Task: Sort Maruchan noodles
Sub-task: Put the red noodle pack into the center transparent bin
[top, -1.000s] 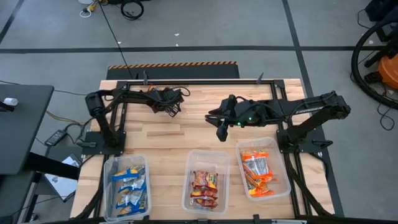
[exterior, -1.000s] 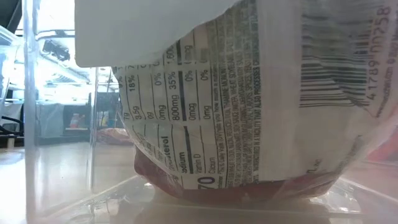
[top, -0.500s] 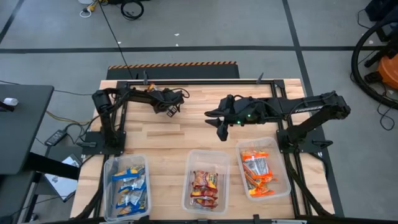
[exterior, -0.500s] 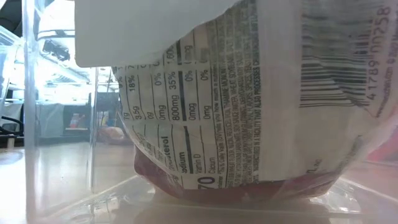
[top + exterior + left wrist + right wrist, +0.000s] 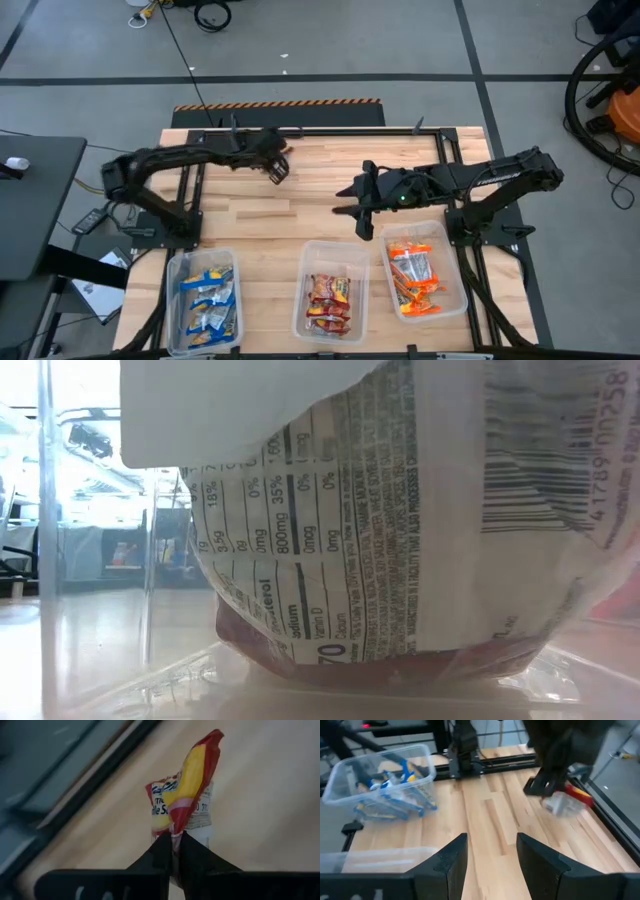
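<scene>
My left gripper (image 5: pixel 277 168) is over the far left part of the table, shut on a red-and-yellow noodle packet (image 5: pixel 186 785). The right wrist view shows that packet (image 5: pixel 566 802) below the left fingers. My right gripper (image 5: pixel 490 855) hangs open over the table's middle with nothing between its fingers. At the near edge stand three clear bins: blue-and-white packets (image 5: pixel 207 298) on the left, dark red packets (image 5: pixel 328 298) in the middle, orange packets (image 5: pixel 414 275) on the right. The low view looks through the middle bin at a packet's white label side (image 5: pixel 400 530). My left gripper pinches the packet's crimped end (image 5: pixel 174 829) between its two fingers. The fingers come slanting down from above. The packet reaches out beyond the fingertips and hangs clear of the table top.
A black frame rail (image 5: pixel 300 131) runs along the table's far edge. Bare wood (image 5: pixel 300 215) lies between the two grippers and the bins. The blue packets' bin (image 5: pixel 380 780) shows beyond my right gripper.
My left gripper has risen from the table with the red-and-yellow packet, which now hangs clear of the wood. The left arm's elbow has swung back toward the table's left edge.
</scene>
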Action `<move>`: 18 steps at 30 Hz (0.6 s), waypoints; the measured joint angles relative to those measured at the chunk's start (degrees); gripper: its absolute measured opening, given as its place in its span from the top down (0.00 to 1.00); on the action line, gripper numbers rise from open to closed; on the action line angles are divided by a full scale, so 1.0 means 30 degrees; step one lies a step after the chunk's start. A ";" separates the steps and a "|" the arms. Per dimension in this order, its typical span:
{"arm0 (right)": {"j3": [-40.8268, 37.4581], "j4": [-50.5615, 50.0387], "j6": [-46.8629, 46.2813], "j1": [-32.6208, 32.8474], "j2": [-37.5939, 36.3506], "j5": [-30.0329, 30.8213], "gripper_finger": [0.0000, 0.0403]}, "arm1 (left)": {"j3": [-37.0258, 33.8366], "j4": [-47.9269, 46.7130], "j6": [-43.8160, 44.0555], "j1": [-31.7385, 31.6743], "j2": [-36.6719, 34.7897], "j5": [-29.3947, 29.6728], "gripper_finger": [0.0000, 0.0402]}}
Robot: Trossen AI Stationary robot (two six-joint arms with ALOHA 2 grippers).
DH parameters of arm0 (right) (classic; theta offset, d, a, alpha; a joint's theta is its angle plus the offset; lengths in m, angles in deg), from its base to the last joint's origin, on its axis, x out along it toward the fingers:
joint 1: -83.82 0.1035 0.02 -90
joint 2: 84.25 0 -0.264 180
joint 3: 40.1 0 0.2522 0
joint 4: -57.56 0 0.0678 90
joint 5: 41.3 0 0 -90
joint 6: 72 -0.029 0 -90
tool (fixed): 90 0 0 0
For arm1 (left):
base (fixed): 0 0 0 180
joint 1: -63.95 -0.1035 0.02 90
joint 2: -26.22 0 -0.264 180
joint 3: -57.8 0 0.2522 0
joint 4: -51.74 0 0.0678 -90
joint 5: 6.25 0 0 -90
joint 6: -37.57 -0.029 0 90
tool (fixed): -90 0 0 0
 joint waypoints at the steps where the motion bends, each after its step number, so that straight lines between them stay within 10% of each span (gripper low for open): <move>1: 0.0000 0.0002 0.0132 0.0145 0.0000 0.0044 0.57 | 0.0176 0.0046 -0.0108 0.0193 -0.0623 -0.1018 0.93; 18: 0.0812 -0.1978 -0.4099 0.4219 -0.1433 0.0180 0.58 | 0.3384 0.1181 -0.0314 0.7734 -0.5025 -1.1709 0.94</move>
